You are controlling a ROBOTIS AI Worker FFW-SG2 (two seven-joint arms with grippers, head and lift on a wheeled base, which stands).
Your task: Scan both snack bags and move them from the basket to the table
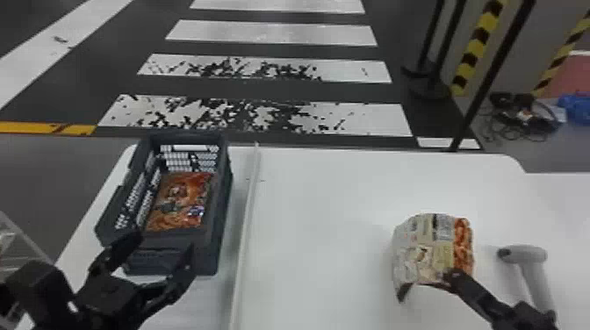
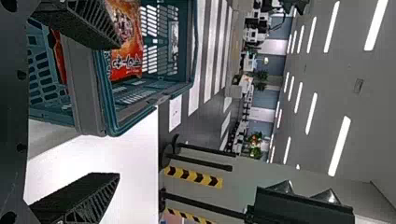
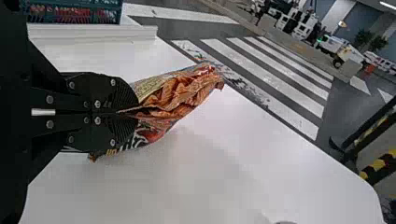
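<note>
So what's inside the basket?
One orange-red snack bag lies in the basket, toward its near end, with mesh wall visible beyond it. Whatever is under the bag is covered, so I can't tell what's there.

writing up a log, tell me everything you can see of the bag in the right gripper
The snack bag looks like thin, glossy plastic film, crinkled and bulging. One side is pale with small print and an orange-red strip; more orange shows elsewhere. The right gripper pinches one edge, holding it tilted over the white table, left of the scanner.
</note>
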